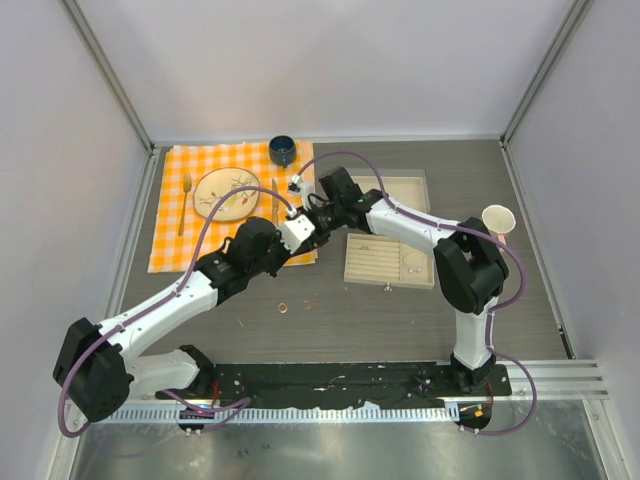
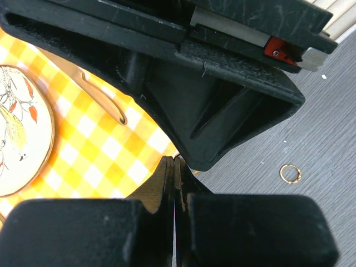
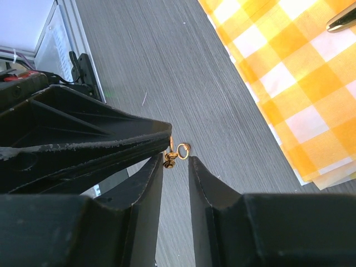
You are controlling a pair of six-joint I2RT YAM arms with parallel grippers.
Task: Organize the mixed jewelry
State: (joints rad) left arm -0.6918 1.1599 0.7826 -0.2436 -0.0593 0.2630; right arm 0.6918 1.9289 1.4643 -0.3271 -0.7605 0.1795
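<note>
Right wrist view: my right jaws stand partly open, one on each side of the gold piece point(image 3: 179, 151); as far as I can see they are not gripping it yet.
Left jaws: pressed fully together, pinching that gold piece at their very tip, above the bare counter point(image 3: 183, 67) and near the edge of the checked cloth point(image 3: 289, 72).
Other jewelry: one loose ring point(image 1: 283, 307) lies on the counter with another ring point(image 1: 306, 305) just beside it. A few bits sit in the nearer beige tray point(image 1: 356, 270).
Handling: I judge the piece almost weightless, made of thin stiff wire, slick, and easy to bend or flick away.
Where to hold: I would close gently across the small loop just off the left tips, centred on my pads.
Risk: an off-centre pinch could squirt it out onto the counter.
</note>
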